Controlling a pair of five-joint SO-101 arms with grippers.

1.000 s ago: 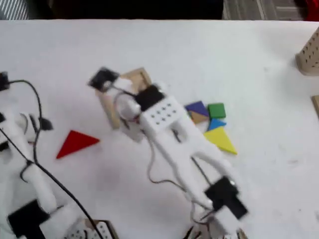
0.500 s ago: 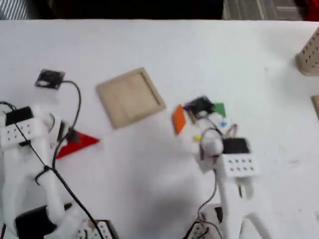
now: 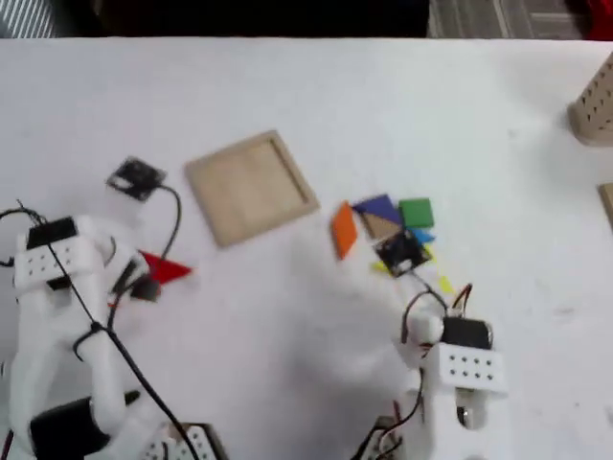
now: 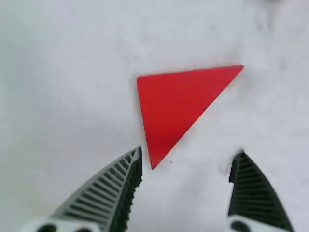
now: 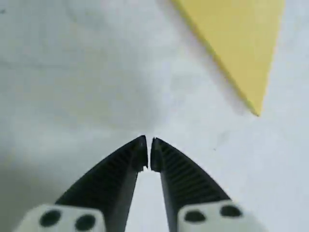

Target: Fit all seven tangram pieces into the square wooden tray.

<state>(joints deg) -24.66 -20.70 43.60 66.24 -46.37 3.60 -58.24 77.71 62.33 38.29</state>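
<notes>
The square wooden tray (image 3: 251, 187) lies bare at the middle back. A red triangle (image 4: 181, 104) lies flat on the white table, just ahead of my open left gripper (image 4: 188, 157), whose fingers do not touch it. In the high view the left arm partly covers the red triangle (image 3: 167, 271). An orange piece (image 3: 343, 230) lies right of the tray. Beside it cluster the purple (image 3: 378, 207), green (image 3: 416, 212), brown (image 3: 382, 227) and blue (image 3: 422, 237) pieces. The yellow triangle (image 5: 236, 38) lies ahead of my shut, empty right gripper (image 5: 148, 153).
A pegged wooden block (image 3: 594, 101) stands at the far right edge. Black cables (image 3: 105, 335) trail along the left arm near the front left. The right arm's body (image 3: 455, 359) stands at the front, right of centre.
The right arm drew back from over the tray to the front right, uncovering the tray and an orange piece beside it. The left arm came forward over the red triangle.
</notes>
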